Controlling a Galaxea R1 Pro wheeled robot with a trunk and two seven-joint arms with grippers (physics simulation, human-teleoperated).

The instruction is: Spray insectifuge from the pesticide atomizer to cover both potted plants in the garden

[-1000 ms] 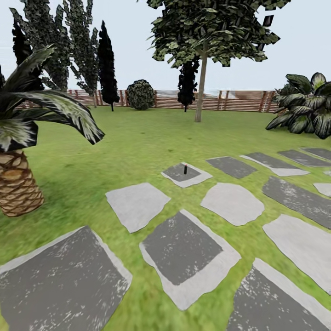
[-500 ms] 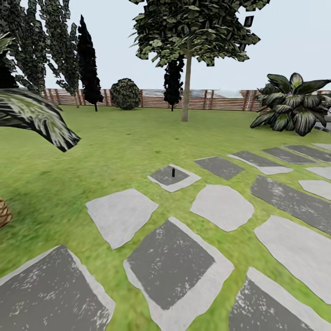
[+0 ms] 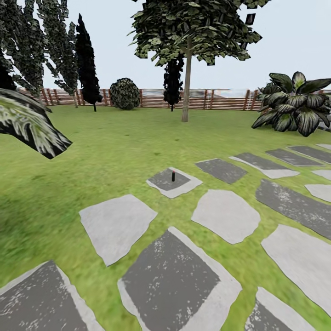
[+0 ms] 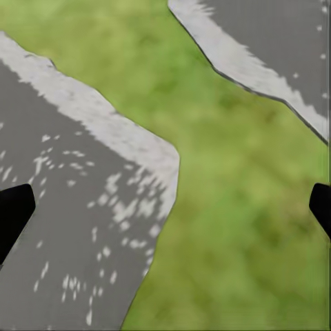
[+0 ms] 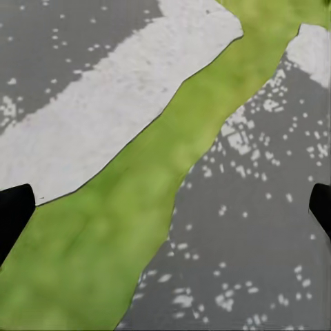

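At the left of the head view a palm frond hangs into the picture above the lawn, and behind it the dark cypress trees stand before the wooden fence. In the left wrist view the left gripper has its fingers wide apart at the two edges of the picture, with nothing between them, above a grey stone and grass. More to the middle of the head view, the pesticide atomizer stands upright on a small dark stepping stone, well apart from the robot, with several larger stones between. It looks very thin from here, so I judge that the main danger is to drive too near and to knock it over with the base or with an arm. A fallen bottle would be harder to take by its slim body. The right gripper is also fully open and holds nothing, over a strip of grass between two stones. At the far right stands a big leafy bush. No small potted plant can be made out in these views. A second risk, in my opinion, is to take this bush for a target and waste spray on it.
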